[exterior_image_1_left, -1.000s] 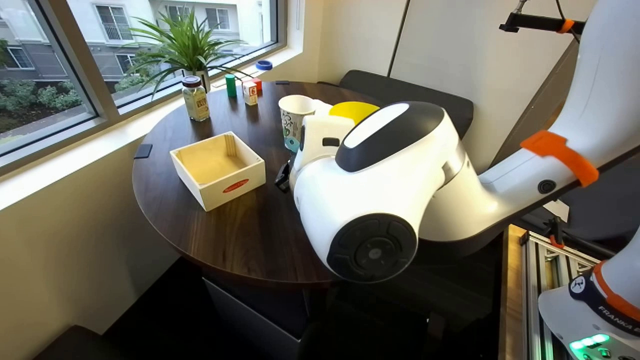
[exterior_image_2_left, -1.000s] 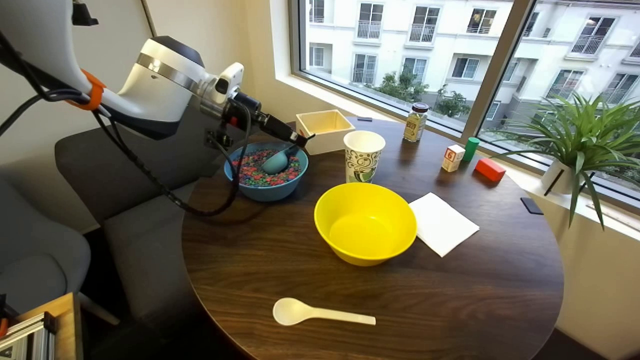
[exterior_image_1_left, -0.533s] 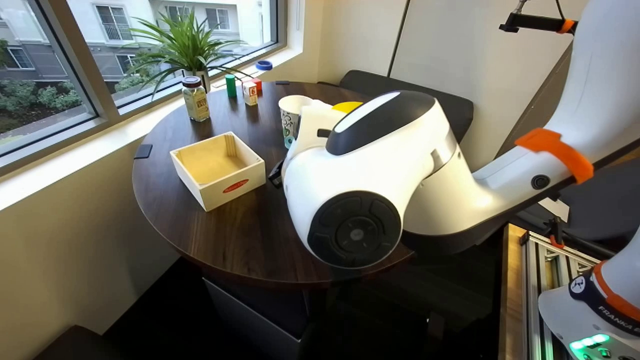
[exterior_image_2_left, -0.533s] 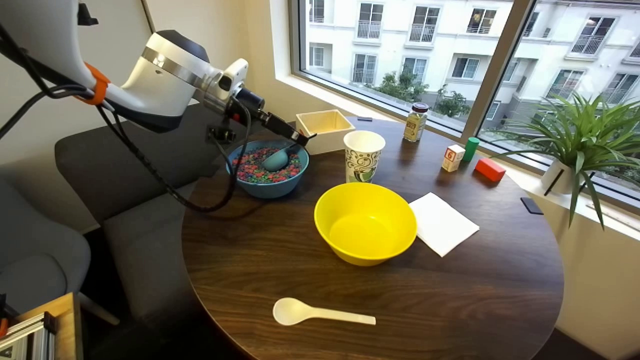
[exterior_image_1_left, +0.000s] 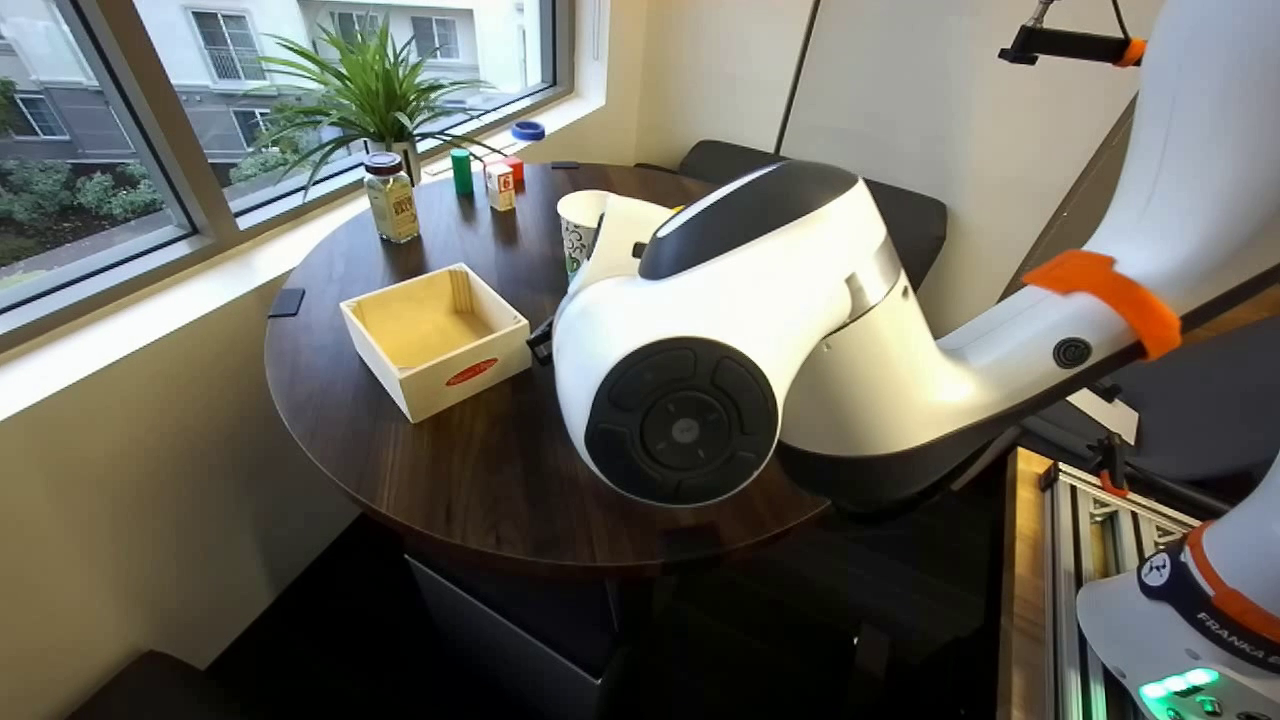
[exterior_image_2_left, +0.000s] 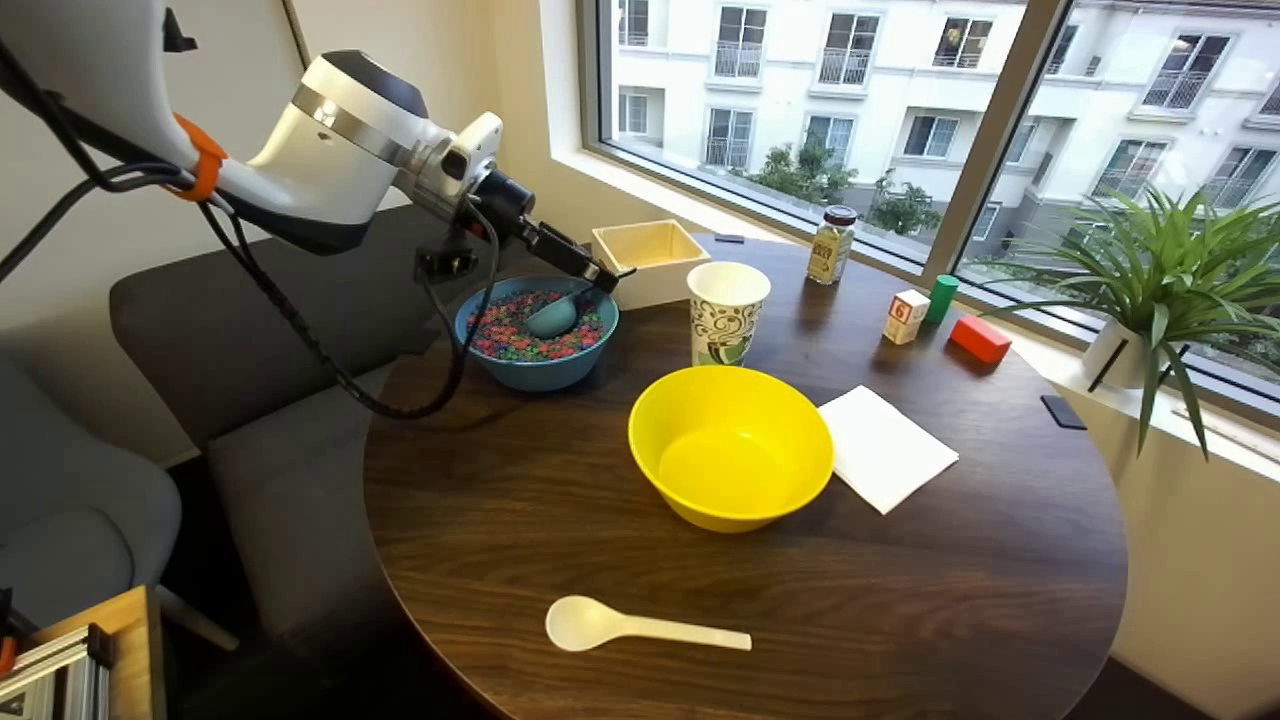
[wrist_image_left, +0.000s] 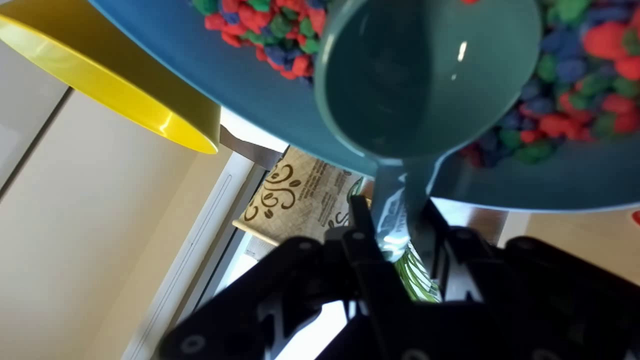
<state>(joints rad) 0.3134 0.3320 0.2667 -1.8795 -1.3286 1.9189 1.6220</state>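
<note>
Fingers: the black Robotiq gripper (wrist_image_left: 397, 227) is clamped on the handle of a blue-green plastic scoop (wrist_image_left: 425, 85).
Scoop: its cup sits ahead of the fingers, within the round blue bowl (exterior_image_2_left: 540, 375) of small red, green and blue pieces (wrist_image_left: 575, 100).
Progress: grip made; cup looks nearly bare, so I judge it not yet loaded.
Edges: handle crosses the bowl's rim; square pale wooden box (exterior_image_2_left: 655, 283) close past the fingertips, contact unclear.
Room: patterned white paper cup (exterior_image_2_left: 727, 315) near; wider gap toward the round yellow bowl (exterior_image_2_left: 730, 470).

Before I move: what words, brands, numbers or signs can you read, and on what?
"FRANKA E", cut off by the frame: robot base
"6": wooden number block
Too small or blurred:
logo on the wooden box
label on the glass jar
print on the paper cup
apparent lettering on the teal scoop
round emblem on that base
</note>
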